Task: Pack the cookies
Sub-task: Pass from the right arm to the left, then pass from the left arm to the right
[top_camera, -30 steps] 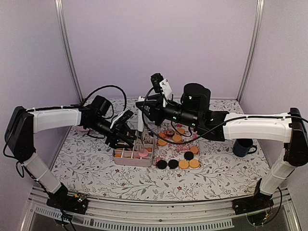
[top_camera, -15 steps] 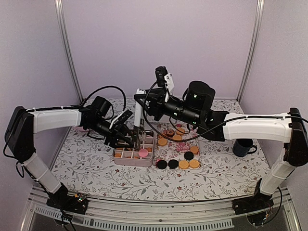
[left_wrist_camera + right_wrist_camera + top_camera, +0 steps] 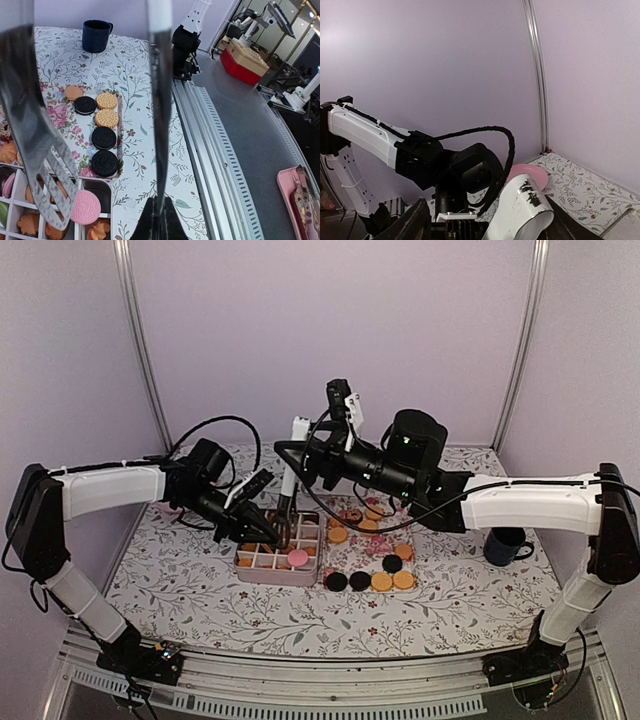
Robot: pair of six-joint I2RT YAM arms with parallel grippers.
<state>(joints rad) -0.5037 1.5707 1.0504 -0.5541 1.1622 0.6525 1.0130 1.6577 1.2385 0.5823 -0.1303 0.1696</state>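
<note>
The cookies are in two places. Golden and black ones lie on the floral tray (image 3: 372,562), seen as black (image 3: 104,138) and golden (image 3: 106,118) rounds in the left wrist view. Others fill the pink compartment box (image 3: 262,576), with a pink cookie (image 3: 86,206) at its near side. A metal slotted server with a white handle (image 3: 298,432) stands almost upright over the box. My left gripper (image 3: 272,532) (image 3: 159,214) is shut on its thin metal shaft (image 3: 161,115). My right gripper (image 3: 306,456) (image 3: 485,222) is open around the white handle (image 3: 522,207).
A dark blue mug (image 3: 505,545) (image 3: 96,35) stands at the right of the table. A large pink plate (image 3: 529,175) lies at the back left, behind my left arm. The server's slotted blade (image 3: 52,192) hangs over the box compartments.
My left gripper has shut on the server's shaft. My right gripper has opened off the white handle, and the server now leans slightly more to the right.
</note>
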